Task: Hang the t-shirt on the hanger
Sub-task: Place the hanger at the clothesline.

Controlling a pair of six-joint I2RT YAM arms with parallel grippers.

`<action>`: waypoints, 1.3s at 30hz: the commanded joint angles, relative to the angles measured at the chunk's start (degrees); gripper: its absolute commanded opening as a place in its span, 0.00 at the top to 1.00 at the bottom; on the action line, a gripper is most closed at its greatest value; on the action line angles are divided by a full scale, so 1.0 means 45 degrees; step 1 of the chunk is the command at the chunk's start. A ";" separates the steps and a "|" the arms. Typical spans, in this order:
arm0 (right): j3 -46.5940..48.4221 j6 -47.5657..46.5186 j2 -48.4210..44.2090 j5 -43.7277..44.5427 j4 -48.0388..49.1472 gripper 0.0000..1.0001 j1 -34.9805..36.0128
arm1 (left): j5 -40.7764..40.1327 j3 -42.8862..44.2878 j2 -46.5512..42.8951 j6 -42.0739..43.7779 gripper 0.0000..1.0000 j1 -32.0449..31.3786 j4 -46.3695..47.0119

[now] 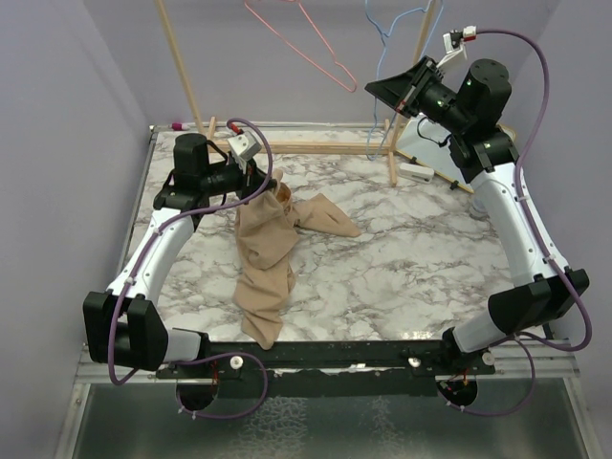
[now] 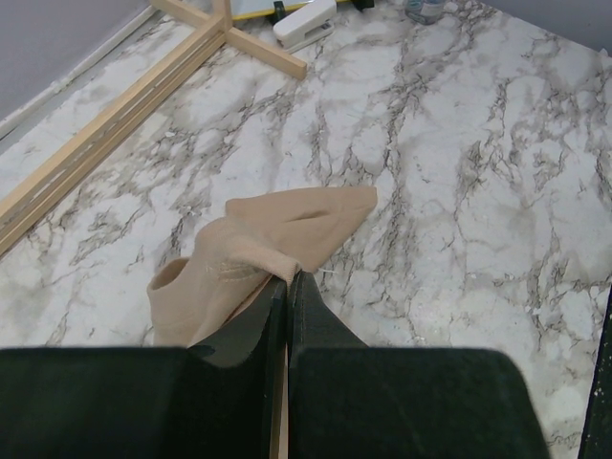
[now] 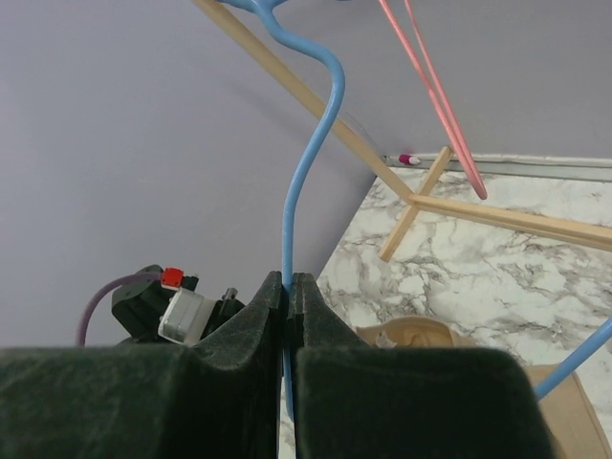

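A pink wire hanger [image 3: 449, 124] hangs at 12 o'clock above the marble table [image 1: 402, 258]. A wooden rack [image 1: 316, 148] stands beneath it, with 1 white block [image 1: 416, 172] at 2 o'clock and a red-tipped marker [image 1: 178, 124] at 10 o'clock.

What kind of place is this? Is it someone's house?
Probably a robot test booth, not a house: two robot arms bolted to a marble-look table, plain purple walls close around, and a wooden rack with wire hangers.

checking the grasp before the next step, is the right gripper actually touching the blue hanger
Touching. The right wrist view shows the blue hanger wire running down between the closed fingers of the right gripper, pinched with no gap on either side.
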 commanded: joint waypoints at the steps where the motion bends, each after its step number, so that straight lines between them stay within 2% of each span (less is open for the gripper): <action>1: 0.0171 -0.0016 -0.0318 -0.0694 0.0222 0.99 0.0263 | 0.0434 -0.0142 -0.0136 0.0049 1.00 0.0045 0.0258; 13: 0.0082 -0.0162 0.0011 -0.0673 0.0502 0.99 0.1011 | 0.0473 -0.0186 -0.0032 0.0165 1.00 0.0045 0.0183; 18: 0.0898 -0.0063 0.1084 -0.0499 0.1148 0.99 0.1011 | 0.0492 -0.0211 -0.0029 0.0109 1.00 0.0045 0.0246; 20: 0.1631 0.0144 0.1797 -0.0493 0.1481 0.99 0.1006 | 0.0494 -0.0196 -0.0048 0.0106 1.00 0.0045 0.0249; 26: 0.6049 0.0479 0.4846 -0.0737 0.0853 0.99 0.0975 | 0.0424 -0.0284 -0.0192 0.0167 1.00 0.0045 0.0191; 28: 0.6771 0.0827 0.5573 -0.0777 0.0995 0.99 0.0895 | 0.0388 -0.0345 -0.0257 0.0130 1.00 0.0045 0.0241; 39: 0.6060 0.3212 0.6329 -0.0473 0.4452 0.99 0.0565 | 0.0258 -0.0590 -0.0328 -0.0157 1.00 0.0045 0.0544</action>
